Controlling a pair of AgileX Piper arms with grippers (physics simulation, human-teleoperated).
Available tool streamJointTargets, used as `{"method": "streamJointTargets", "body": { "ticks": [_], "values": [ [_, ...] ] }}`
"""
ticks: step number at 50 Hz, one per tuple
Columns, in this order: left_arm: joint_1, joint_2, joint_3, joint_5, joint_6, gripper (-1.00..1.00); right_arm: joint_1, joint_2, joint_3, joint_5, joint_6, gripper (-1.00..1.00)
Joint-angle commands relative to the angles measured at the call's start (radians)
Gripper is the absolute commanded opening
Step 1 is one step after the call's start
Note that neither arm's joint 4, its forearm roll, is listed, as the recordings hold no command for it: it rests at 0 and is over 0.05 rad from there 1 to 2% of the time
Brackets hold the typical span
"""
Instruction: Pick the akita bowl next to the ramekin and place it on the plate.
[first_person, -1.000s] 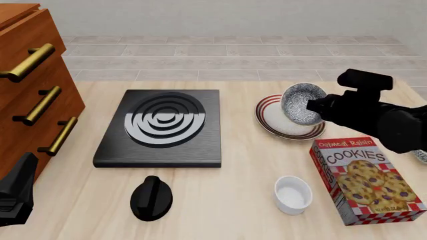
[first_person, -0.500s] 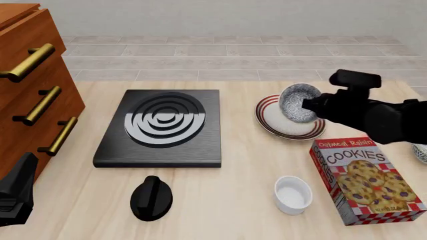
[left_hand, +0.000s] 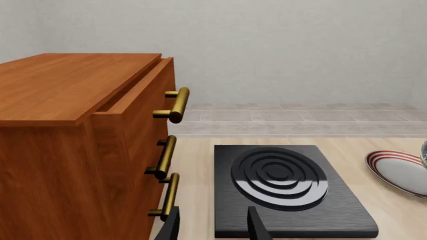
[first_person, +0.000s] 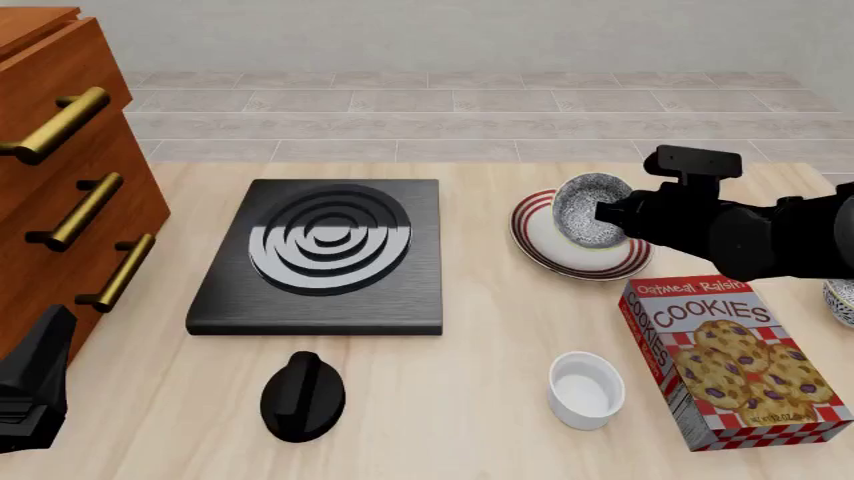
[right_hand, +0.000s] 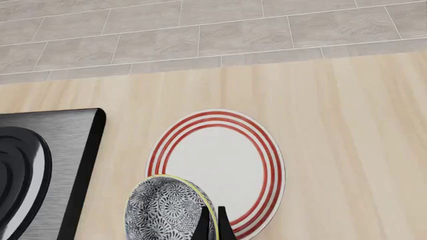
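Right gripper (right_hand: 211, 222) pinching akita bowl (first_person: 595, 209) by rim, tilted above plate (first_person: 537, 236). Risk: tipping, rolling toward three o'clock on release.

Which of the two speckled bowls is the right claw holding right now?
The akita bowl tilted above the plate, pinched at its rim by the right claw. The other speckled bowl sits untouched at the table's right edge, past the cookie box.
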Motion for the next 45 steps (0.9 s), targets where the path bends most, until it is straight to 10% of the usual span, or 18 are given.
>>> {"method": "streamJointTargets", "body": {
  "ticks": [1, 45],
  "values": [
    [0.000, 0.000, 0.000, 0.000, 0.000, 1.00, -0.008, 0.035, -0.024, -0.013, -0.010, -1.00],
    [0.000, 0.000, 0.000, 0.000, 0.000, 1.00, -0.035, 0.184, -0.131, -0.034, -0.081, -1.00]
  ]
}}
